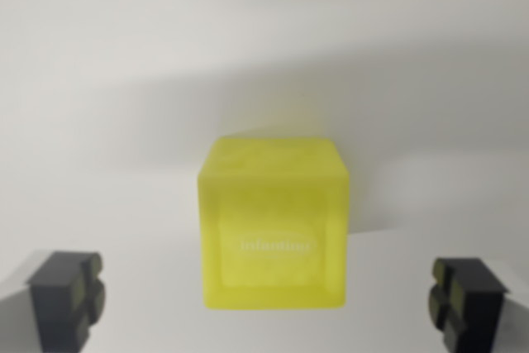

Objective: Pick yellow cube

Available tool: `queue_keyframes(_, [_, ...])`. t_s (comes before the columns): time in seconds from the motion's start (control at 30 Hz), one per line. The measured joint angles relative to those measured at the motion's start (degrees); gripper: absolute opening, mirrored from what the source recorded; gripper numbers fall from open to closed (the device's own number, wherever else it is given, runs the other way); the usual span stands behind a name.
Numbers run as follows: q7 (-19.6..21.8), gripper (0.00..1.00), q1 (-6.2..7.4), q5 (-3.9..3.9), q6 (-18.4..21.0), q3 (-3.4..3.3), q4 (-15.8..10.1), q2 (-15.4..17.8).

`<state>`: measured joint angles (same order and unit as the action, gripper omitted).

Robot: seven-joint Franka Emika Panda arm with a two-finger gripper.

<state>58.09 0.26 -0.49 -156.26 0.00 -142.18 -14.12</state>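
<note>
A yellow cube with faint white lettering on its near face sits on a pale surface in the middle of the wrist view. My gripper is open, its two dark fingertips at the bottom left and bottom right corners. The cube lies between them and slightly ahead, with wide gaps on both sides and nothing touching it. The picture is somewhat blurred.
The pale surface spreads out around the cube, with a soft shadow behind it and another to the cube's right.
</note>
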Motion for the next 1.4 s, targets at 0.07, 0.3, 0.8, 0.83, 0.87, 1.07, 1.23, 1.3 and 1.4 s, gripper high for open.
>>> queue_keyframes(0.07, [0.2, 1.00, 0.02, 0.04, -0.6, 0.00, -0.3, -0.4])
queue_keyframes(0.3, [0.8, 1.00, 0.12, 0.18, -2.7, 0.00, -1.1, -1.6])
queue_keyframes(0.8, [1.5, 1.00, 0.26, 0.42, -4.9, 0.00, -1.9, -3.0])
queue_keyframes(0.83, [1.5, 1.00, 0.26, 0.43, -5.1, 0.00, -1.9, -3.2])
queue_keyframes(0.87, [1.5, 1.00, 0.26, 0.43, -5.2, 0.00, -1.9, -3.4])
queue_keyframes(1.07, [1.5, 1.00, 0.26, 0.43, -6.6, 0.00, -1.6, -5.1])
queue_keyframes(1.23, [1.5, 1.00, 0.26, 0.43, -7.7, 0.00, -1.2, -6.5])
queue_keyframes(1.3, [1.5, 1.00, 0.26, 0.43, -8.2, 0.00, -1.1, -7.1])
queue_keyframes(1.4, [1.5, 1.00, 0.26, 0.43, -8.8, 0.00, -0.9, -8.0])
